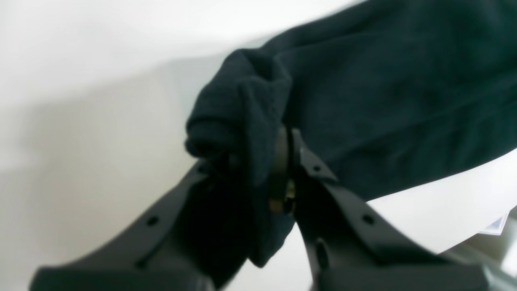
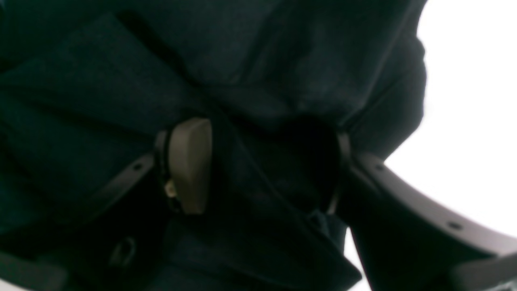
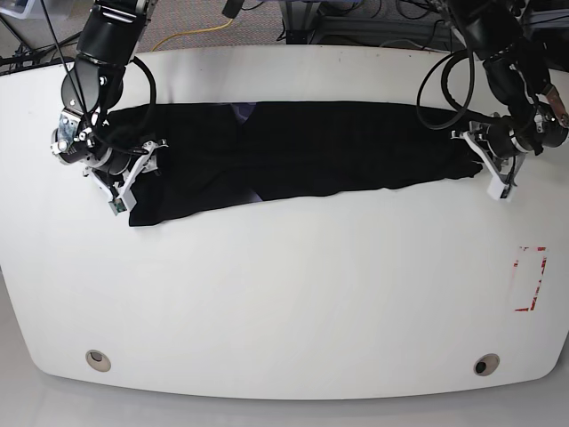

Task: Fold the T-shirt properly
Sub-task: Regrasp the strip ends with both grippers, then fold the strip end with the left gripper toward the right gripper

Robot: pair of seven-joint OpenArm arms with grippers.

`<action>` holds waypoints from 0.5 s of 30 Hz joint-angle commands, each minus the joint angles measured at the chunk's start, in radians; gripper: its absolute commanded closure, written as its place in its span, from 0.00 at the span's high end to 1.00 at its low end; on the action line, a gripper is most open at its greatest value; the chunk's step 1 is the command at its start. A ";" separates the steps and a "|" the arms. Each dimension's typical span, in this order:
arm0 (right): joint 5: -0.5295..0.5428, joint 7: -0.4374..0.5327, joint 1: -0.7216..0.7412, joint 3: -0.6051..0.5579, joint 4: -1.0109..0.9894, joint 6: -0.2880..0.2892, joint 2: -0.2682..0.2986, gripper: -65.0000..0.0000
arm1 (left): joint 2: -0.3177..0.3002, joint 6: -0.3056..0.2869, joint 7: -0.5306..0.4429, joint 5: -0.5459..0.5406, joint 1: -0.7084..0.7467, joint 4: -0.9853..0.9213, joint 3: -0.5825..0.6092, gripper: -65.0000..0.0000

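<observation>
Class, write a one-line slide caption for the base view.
The black T-shirt lies in a long strip across the white table, left gripper and right gripper at opposite ends.
</observation>
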 commanded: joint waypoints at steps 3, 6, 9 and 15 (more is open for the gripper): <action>-0.002 0.004 0.014 0.004 0.016 0.000 0.013 0.55 | 0.086 -0.001 -0.009 -0.017 -0.016 0.125 0.041 0.06; -0.002 0.004 0.014 0.004 0.016 0.000 0.013 0.55 | 0.139 -0.001 -0.009 -0.022 -0.016 0.161 0.099 0.06; -0.002 0.004 0.014 0.004 0.016 0.000 0.013 0.55 | 0.198 -0.001 -0.009 -0.022 -0.021 0.161 0.157 0.06; -0.002 0.004 0.014 0.002 0.016 0.000 0.011 0.55 | 0.259 -0.001 -0.009 -0.023 -0.044 0.164 0.300 0.06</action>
